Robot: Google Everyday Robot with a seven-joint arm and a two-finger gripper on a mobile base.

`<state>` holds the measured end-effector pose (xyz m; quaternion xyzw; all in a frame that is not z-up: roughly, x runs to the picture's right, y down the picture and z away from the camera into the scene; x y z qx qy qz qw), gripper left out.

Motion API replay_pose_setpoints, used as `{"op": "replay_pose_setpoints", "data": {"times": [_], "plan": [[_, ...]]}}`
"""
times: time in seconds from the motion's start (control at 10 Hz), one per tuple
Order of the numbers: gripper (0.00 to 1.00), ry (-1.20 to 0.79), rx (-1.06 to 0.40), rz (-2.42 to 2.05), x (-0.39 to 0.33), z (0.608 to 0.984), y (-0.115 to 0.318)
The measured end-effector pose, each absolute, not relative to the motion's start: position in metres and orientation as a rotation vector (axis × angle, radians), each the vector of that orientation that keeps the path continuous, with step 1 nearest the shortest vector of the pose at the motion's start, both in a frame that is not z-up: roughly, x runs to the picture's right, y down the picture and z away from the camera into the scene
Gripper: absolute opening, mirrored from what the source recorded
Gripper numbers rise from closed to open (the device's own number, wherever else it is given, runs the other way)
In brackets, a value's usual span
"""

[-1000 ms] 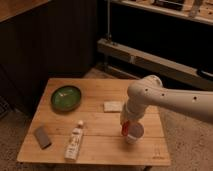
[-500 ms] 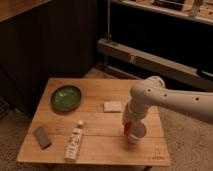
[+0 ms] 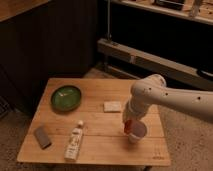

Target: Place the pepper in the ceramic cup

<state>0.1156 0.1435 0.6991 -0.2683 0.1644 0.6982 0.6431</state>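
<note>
The ceramic cup (image 3: 137,131) is small, round and white, and stands on the wooden table (image 3: 95,145) near its right front. The red-orange pepper (image 3: 129,125) shows at the cup's left rim, directly under my gripper (image 3: 129,119). The gripper hangs from the white arm that reaches in from the right, just above the cup's left side. The pepper is held in the gripper.
A flat green plate (image 3: 66,97) sits at the table's left back. A pale rectangular block (image 3: 112,106) lies mid-table. A white bottle (image 3: 74,141) lies on its side at the front, and a grey rectangular object (image 3: 42,136) lies at the front left. Dark shelving stands behind.
The arm and gripper have shifted slightly over the cup; the pepper stays at the cup's left rim.
</note>
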Motion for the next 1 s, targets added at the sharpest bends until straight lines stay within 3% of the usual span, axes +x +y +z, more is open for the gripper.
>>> {"op": "replay_pose_setpoints", "data": {"times": [0.4, 0.8, 1.0], "plan": [[0.02, 0.301, -0.625, 1.610, 0.121, 0.671, 0.129], [0.08, 0.310, -0.600, 1.671, 0.152, 0.670, 0.127], [0.00, 0.308, -0.610, 1.636, 0.155, 0.672, 0.127]]}}
